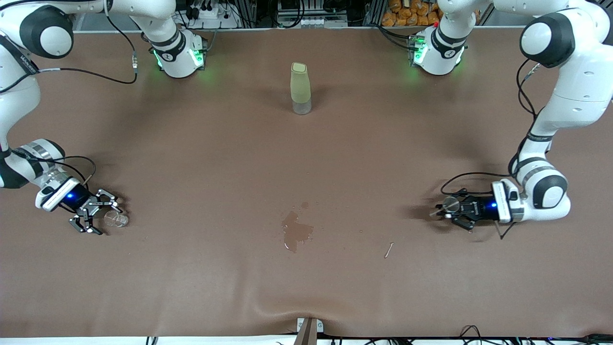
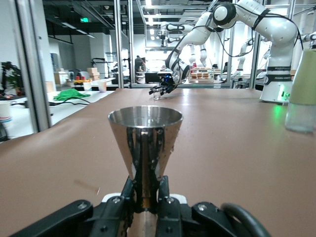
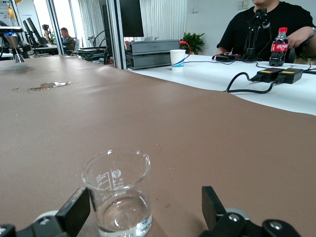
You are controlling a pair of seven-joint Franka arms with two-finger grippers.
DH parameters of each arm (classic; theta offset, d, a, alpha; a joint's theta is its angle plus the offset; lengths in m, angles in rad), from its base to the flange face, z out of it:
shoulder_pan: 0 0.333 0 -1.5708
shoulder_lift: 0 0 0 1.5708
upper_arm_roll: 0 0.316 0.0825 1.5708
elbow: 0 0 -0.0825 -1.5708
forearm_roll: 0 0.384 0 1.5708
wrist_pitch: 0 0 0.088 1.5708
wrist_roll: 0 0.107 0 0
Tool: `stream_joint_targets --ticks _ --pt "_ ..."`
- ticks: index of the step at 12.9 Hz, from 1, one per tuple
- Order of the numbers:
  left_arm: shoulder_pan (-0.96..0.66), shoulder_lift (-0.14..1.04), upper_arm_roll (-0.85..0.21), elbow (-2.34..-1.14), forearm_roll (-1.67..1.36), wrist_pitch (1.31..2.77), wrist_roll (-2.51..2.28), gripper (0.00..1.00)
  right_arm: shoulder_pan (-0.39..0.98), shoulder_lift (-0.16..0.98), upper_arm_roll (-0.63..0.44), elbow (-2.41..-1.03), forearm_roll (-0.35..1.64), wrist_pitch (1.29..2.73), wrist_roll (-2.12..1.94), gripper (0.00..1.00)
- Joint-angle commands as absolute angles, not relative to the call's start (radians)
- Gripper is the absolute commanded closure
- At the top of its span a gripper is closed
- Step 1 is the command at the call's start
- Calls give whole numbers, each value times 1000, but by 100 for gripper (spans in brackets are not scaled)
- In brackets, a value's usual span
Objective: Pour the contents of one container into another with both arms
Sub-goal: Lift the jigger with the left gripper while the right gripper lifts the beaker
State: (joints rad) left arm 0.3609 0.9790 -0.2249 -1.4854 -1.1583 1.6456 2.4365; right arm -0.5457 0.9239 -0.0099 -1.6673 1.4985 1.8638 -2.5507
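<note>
On the brown table (image 1: pixel 201 158), a steel measuring cup (image 2: pixel 144 143) is gripped upright by the clenched left hand (image 1: pixel 443 211) at the left arm's end. A small glass beaker (image 3: pixel 118 195) stands between the released right hand's (image 1: pixel 98 213) fingers.

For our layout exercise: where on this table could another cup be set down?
Bare cloth lies between the tall bottle and the spill, and along the near edge past the small stick. It is crowded at the beaker in the open right gripper and at the metal cup clamped by the left gripper.
</note>
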Motion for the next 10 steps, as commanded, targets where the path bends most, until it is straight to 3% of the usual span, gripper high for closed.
stream_joint_targets --ticks 1,4,7,10 --pt "240 937 -218 -1473 -1242 1759 2359 100 -520 946 -14 -1651 1554 1864 -2574 0" --pt "62 939 -230 -1462 -1473 1920 2338 100 -500 959 -14 -1651 1589 1864 -2576 0" --pt "-107 953 -222 -1355 -1606 2098 2292 100 -479 968 -14 -1648 1618 1864 -2576 0" --pt "-224 956 -222 -1286 -1623 2239 2197 100 -477 976 -14 -1643 1620 1864 -2611 93"
